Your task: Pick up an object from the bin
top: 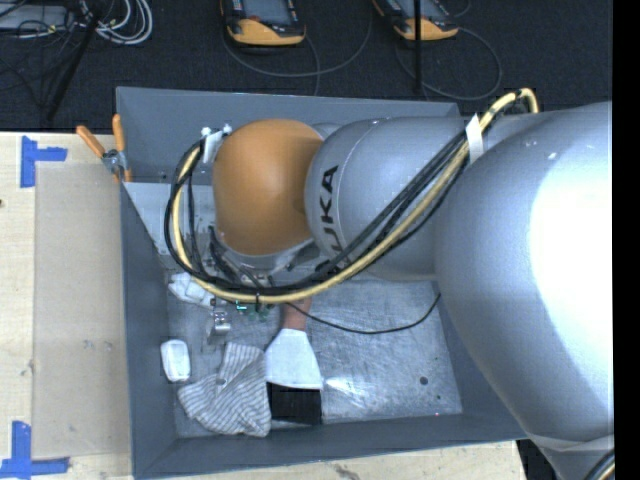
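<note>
Lying beside striped cloth, brush runs far-to-near.

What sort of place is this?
Probably a robotics lab or test cell: a big silver KUKA arm reaches into a grey metal bin of odd items, such as a striped cloth, and loose cables lie on the dark floor behind.

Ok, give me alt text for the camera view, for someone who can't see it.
The arm, reaching in from the right, hangs low in the grey bin with its orange wrist cover over the bin's left middle. Just below it in the picture lie a striped cloth, a brush with black bristles and a small white lump.
</note>
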Robot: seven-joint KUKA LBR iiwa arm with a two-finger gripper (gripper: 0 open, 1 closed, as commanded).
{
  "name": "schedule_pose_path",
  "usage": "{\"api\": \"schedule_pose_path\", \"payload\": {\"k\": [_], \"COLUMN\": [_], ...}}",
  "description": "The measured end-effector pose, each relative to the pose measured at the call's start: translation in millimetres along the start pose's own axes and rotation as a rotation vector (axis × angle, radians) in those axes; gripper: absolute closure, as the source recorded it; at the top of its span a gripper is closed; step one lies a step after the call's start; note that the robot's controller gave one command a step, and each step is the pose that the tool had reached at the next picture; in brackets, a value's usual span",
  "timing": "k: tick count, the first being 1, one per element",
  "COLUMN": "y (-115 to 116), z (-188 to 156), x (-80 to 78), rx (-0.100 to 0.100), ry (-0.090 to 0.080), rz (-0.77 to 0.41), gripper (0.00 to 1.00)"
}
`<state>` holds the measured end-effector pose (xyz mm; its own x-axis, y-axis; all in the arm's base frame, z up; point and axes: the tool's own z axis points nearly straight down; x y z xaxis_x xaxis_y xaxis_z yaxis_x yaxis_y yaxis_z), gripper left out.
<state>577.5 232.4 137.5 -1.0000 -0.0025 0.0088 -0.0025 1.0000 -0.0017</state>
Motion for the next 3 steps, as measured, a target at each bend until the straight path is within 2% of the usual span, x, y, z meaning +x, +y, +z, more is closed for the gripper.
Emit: {"api": "schedule_pose_path", "payload": {"k": [1,2,3], "y": [-1,4,4], "z": [-4,55,55], "x": [-2.3,-49.7,-49.7], "rx": [-0.002,-0.012,-0.012], "ry": [-0.007,-0.041,-0.041], "rz": [0.004,-0.029,-0.028], "gripper": [0.0,1.0,1.0]}}
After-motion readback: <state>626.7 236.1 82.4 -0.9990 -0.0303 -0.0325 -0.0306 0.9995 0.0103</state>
